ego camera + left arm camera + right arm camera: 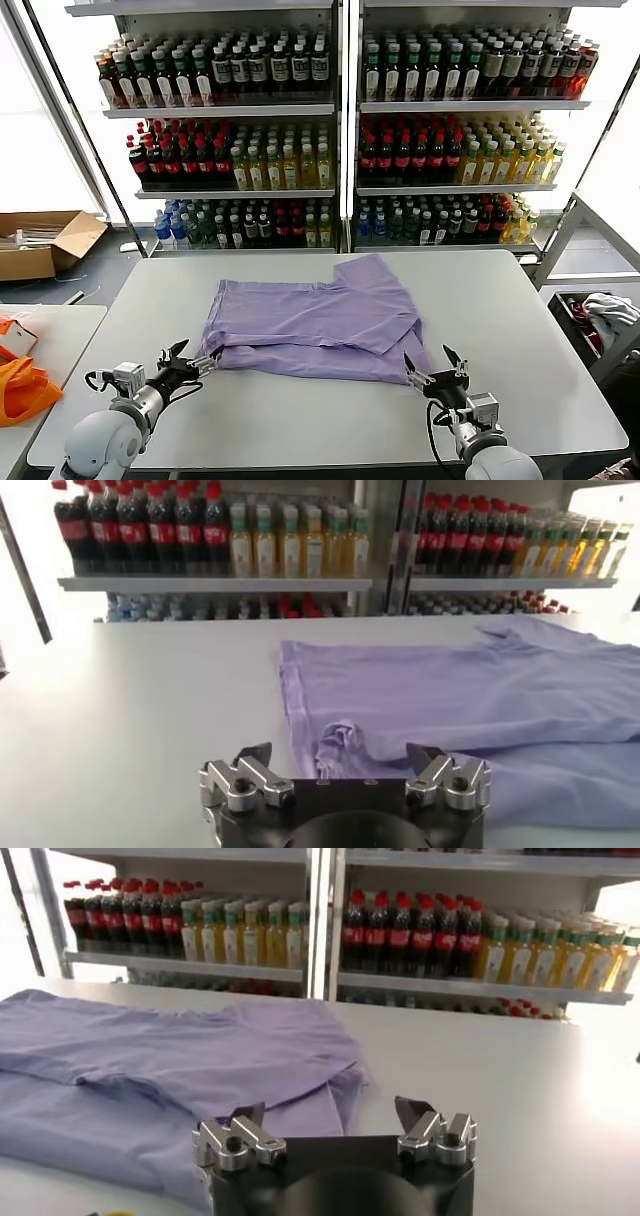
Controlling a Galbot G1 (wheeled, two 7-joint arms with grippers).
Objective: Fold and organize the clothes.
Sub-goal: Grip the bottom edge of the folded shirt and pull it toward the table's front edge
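The lavender T-shirt (315,320) lies partly folded on the grey table (500,310), its print hidden. My left gripper (196,358) is open and empty at the shirt's near left corner; in the left wrist view (340,752) a bunched corner of the shirt (338,742) lies just ahead between the fingers. My right gripper (433,365) is open and empty at the shirt's near right corner; in the right wrist view (330,1112) the folded shirt edge (300,1088) sits just ahead of it.
Drink shelves (340,130) stand behind the table. A side table at the left holds bright orange fabric (22,385). A cardboard box (45,240) sits on the floor at the far left. A bin with white-grey cloth (600,315) is at the right.
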